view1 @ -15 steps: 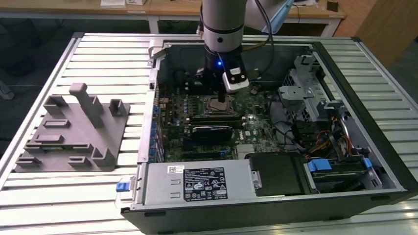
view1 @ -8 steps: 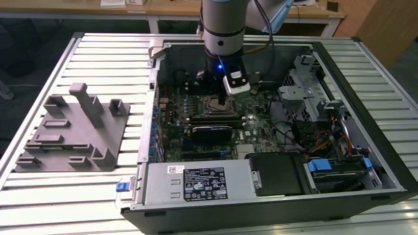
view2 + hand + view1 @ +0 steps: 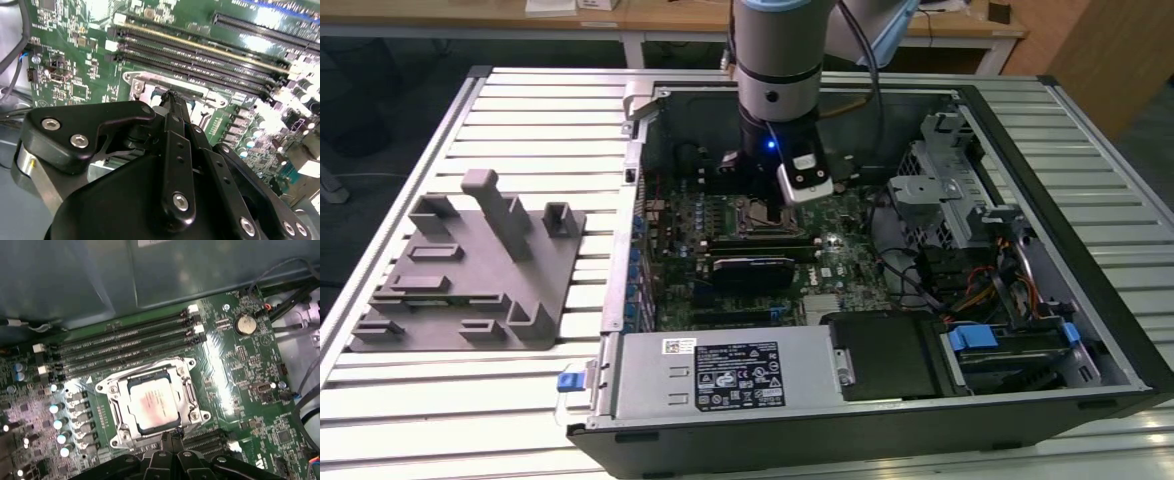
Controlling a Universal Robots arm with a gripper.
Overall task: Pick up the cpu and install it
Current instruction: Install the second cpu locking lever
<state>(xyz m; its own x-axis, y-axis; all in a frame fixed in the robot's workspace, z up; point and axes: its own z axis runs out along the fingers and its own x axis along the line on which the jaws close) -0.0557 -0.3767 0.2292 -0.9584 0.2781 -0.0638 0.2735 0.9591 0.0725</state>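
The cpu (image 3: 151, 408), a flat square chip with a pale silvery top, lies inside the metal-framed socket (image 3: 114, 416) on the green motherboard (image 3: 240, 385). My gripper (image 3: 172, 434) hovers just off the socket's edge, fingers pressed together with nothing between them. In the second wrist view the black gripper (image 3: 172, 97) points down at the socket frame (image 3: 137, 86). In the exterior view the arm (image 3: 781, 90) reaches straight down into the open computer case, with the gripper (image 3: 758, 195) right above the socket (image 3: 754, 213).
Several long memory slots (image 3: 125, 342) run beside the socket. Around the board stand the case walls (image 3: 634, 150), a power supply (image 3: 720, 375), a drive cage (image 3: 961, 200) and cables (image 3: 987, 290). A grey holder fixture (image 3: 467, 265) sits on the slatted table at the exterior view's left.
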